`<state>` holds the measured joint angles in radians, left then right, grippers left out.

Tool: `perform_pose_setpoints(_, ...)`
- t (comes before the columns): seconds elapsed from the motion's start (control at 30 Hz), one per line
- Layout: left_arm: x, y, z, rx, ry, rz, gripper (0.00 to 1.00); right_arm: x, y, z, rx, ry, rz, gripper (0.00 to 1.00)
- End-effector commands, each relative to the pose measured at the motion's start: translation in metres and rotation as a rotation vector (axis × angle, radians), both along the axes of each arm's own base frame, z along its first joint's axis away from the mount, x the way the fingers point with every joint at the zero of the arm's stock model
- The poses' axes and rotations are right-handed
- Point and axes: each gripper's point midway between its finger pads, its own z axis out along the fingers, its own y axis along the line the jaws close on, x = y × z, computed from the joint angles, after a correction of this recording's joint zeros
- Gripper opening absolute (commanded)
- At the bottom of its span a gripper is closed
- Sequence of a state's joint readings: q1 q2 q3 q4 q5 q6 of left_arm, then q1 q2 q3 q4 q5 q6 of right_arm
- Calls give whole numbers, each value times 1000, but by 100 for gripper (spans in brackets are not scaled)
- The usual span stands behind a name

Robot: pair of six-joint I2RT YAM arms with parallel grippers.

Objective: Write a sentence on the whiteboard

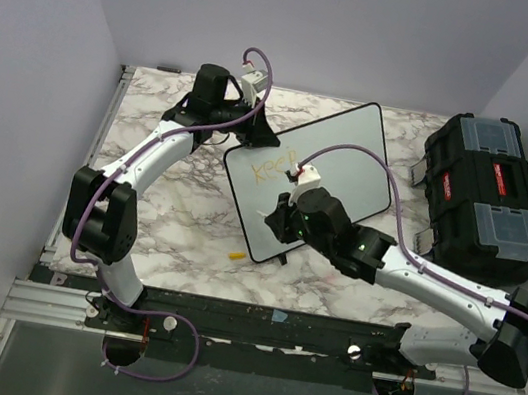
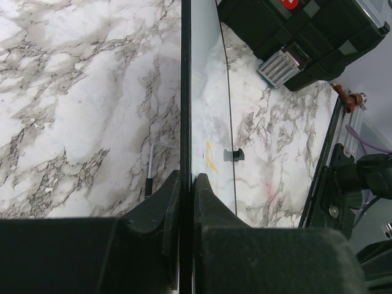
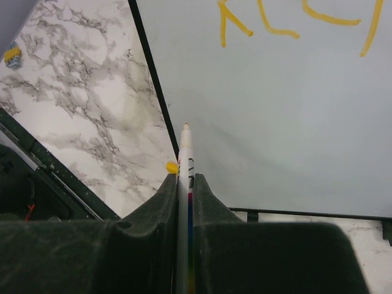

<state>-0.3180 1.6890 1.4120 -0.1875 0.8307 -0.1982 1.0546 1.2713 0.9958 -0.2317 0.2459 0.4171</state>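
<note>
The whiteboard [image 1: 347,156] lies tilted on the marble table, with the yellow-orange word "keep" [image 1: 271,169] near its upper left. My left gripper [image 1: 259,136] is shut on the board's far left edge, seen edge-on in the left wrist view [image 2: 185,92]. My right gripper [image 1: 278,222] is shut on a white marker [image 3: 185,153], its tip close to the board's lower left part, below the yellow strokes [image 3: 288,24]. The board fills most of the right wrist view [image 3: 275,122]. Only one line of writing shows.
A black plastic toolbox [image 1: 487,194] stands at the right of the table, also in the left wrist view [image 2: 294,30]. A yellow marker cap [image 1: 235,253] lies on the marble by the board's near corner and shows in the right wrist view [image 3: 172,166].
</note>
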Motion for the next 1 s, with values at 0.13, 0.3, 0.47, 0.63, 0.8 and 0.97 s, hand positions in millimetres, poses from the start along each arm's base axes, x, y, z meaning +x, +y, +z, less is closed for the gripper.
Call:
perform_pose_setpoints(0.13, -5, 2, -50, 85, 14, -60, 0, 7, 11, 17, 0, -63, -8, 1)
perform_pose_setpoints(0.3, -6, 2, -49, 79, 12, -60, 0, 9, 21, 16, 0, -67, 2, 1)
perform_pose_setpoints(0.47, -7, 2, -49, 73, 14, -62, 0, 18, 30, 9, -35, -74, -23, 1)
perform_pose_setpoints(0.63, -8, 3, -48, 70, 13, -61, 0, 27, 37, 4, -59, -81, -46, 1)
perform_pose_setpoints(0.8, -8, 3, -47, 65, 12, -65, 0, 29, 39, -6, -83, -68, -50, 1)
perform_pose_setpoints(0.97, -8, 3, -46, 61, 10, -67, 0, 24, 31, -23, -123, -39, -58, 1)
